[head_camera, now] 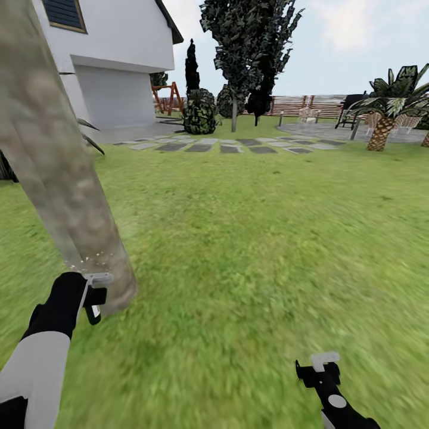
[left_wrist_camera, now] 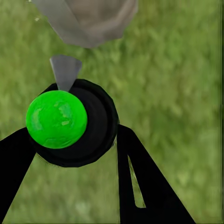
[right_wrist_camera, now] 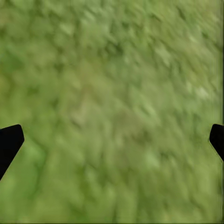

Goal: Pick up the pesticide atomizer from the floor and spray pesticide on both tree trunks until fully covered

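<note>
the left gripper [head_camera: 95,296] sits low at the foot of a tree trunk [head_camera: 56,161], a thick mottled grey-brown column that leans across the left of the head view and narrows where it meets the lawn [head_camera: 250,238]. the gripper's fingers are pinched on the pesticide atomizer [left_wrist_camera: 70,122]: in the left wrist view the black fingers [left_wrist_camera: 140,182] press against either side of its round black body, which carries a bright green cap [left_wrist_camera: 56,119] and a grey nozzle [left_wrist_camera: 64,71] aimed at the trunk base [left_wrist_camera: 86,21] just beyond. in the head view the atomizer's dark body [head_camera: 99,277] shows just beside the bark, and small pale specks [head_camera: 89,260] dot the trunk right above it.

the right gripper [head_camera: 322,368] hangs over bare grass at the lower right, well apart from the trunk. its fingers are spread wide, their black tips [right_wrist_camera: 9,142] showing at opposite edges of the right wrist view with nothing but grass between them.

farther off, grey stepping stones [head_camera: 202,146] cross the lawn before a white house [head_camera: 113,59], a second tall tree [head_camera: 250,53] stands ahead of the wooden fence [head_camera: 298,105], and a palm [head_camera: 384,113] grows at the right.
</note>
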Available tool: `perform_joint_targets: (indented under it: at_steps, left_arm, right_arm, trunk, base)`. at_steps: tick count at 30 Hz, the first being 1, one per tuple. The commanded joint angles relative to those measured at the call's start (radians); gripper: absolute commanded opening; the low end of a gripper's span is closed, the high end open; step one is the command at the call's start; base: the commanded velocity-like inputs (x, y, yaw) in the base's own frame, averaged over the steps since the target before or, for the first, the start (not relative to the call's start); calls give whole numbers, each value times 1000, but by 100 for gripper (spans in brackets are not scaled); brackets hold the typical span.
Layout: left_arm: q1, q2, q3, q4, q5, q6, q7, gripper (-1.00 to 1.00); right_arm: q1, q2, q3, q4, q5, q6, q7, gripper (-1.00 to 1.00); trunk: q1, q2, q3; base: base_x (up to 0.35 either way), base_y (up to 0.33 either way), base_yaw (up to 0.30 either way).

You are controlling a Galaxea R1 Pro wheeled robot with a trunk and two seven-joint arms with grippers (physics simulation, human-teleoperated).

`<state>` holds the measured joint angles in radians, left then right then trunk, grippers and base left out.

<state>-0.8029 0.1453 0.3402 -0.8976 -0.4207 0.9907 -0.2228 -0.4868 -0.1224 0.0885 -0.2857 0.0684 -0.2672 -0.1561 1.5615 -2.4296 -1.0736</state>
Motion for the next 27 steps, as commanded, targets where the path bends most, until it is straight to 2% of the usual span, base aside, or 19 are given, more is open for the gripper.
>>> perform_joint_targets:
  at_steps: [1, 12, 21, 27]
  left_arm:
    - [0, 1, 2, -1, -10, 3, -10, -100]
    - [11, 9, 10, 0, -13, 2, -9, -100]
    - [13, 5, 6, 14, -13, -3, -5, -100]
    - [14, 2, 4, 16, -7, -5, -3, -100]
  right_arm:
    - [-1, 0, 8, 1, 7, 0, -10, 100]
    - [-1, 0, 9, 0, 7, 0, -10, 100]
    - [-1, 0, 9, 0, 7, 0, -10, 100]
    - [-1, 0, 9, 0, 7, 0, -10, 100]
  trunk:
    - [0, 0, -1]
    - [0, 0, -1]
    - [0, 0, -1]
    - [0, 0, -1]
  base:
    - [192, -232, 0]
    - [179, -232, 240]
    - [174, -232, 277]
    - [-99, -217, 277]
